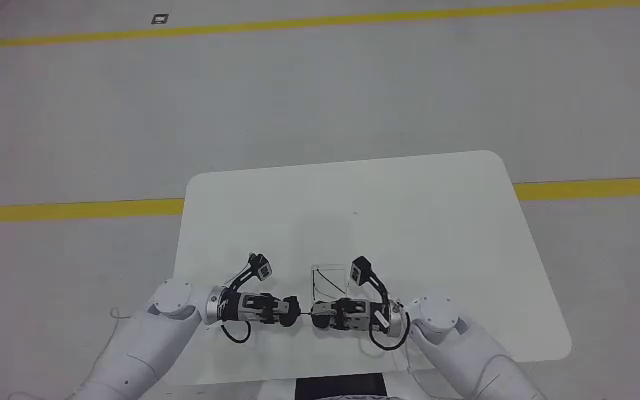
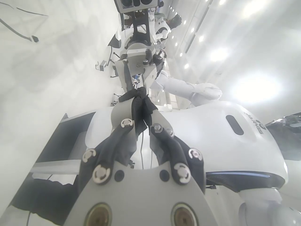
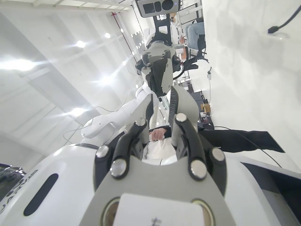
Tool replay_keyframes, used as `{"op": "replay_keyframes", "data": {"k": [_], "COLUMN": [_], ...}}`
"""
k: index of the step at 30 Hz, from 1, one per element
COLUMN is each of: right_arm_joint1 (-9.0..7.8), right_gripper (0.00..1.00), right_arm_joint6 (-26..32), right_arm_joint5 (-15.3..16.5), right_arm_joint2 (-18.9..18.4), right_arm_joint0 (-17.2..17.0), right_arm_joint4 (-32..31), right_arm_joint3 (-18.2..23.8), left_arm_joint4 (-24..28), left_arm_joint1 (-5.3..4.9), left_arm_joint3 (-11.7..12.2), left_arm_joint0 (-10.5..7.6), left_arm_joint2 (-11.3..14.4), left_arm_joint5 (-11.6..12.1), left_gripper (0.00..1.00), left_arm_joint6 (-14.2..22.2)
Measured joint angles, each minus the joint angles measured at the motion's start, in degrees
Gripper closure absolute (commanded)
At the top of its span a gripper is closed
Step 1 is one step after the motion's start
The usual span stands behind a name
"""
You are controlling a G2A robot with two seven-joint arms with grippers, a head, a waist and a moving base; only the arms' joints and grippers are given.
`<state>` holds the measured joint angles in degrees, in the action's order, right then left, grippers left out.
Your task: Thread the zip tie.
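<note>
Zip tie (image 1: 305,314): looking light, springy, slick; gripping near the tip seeming wisest.
Left pincer (image 2: 138,93): pinching shut, seemingly on it.
Right pincer (image 3: 161,102): sitting narrowly parted, at its three o'clock.

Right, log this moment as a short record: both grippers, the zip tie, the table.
left gripper: shut, tip to tip with the other gripper, over the table's near part
right gripper: open, facing the left one
zip tie: thin dark line between the two tips; whether it is threaded is too small to tell
table: white; loose zip ties lie on it just beyond the grippers
</note>
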<state>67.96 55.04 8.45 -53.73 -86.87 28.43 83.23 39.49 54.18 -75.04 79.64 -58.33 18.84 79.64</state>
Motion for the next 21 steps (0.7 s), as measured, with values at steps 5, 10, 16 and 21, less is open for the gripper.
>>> {"op": "replay_keyframes", "data": {"k": [5, 10, 16, 21], "right_arm_joint1": [0.04, 0.05, -0.04, -0.17], "right_gripper": [0.97, 0.89, 0.87, 0.89], "right_arm_joint6": [-0.07, -0.22, -0.37, -0.33], "right_arm_joint5": [0.12, 0.13, 0.11, 0.29], "right_arm_joint2": [0.49, 0.86, 1.00, 0.82], "right_arm_joint0": [0.33, 0.68, 0.78, 0.82], "right_arm_joint4": [0.43, 0.69, 0.96, 1.34], "right_arm_joint3": [-0.31, -0.33, -0.52, -0.65], "left_arm_joint4": [0.00, 0.00, 0.00, 0.00], "left_arm_joint1": [0.00, 0.00, 0.00, 0.00], "left_arm_joint3": [0.00, 0.00, 0.00, 0.00], "left_arm_joint0": [0.00, 0.00, 0.00, 0.00], "left_arm_joint2": [0.00, 0.00, 0.00, 0.00], "left_arm_joint5": [0.00, 0.00, 0.00, 0.00], "left_gripper": [1.00, 1.00, 1.00, 1.00], "left_arm_joint6": [0.00, 0.00, 0.00, 0.00]}}
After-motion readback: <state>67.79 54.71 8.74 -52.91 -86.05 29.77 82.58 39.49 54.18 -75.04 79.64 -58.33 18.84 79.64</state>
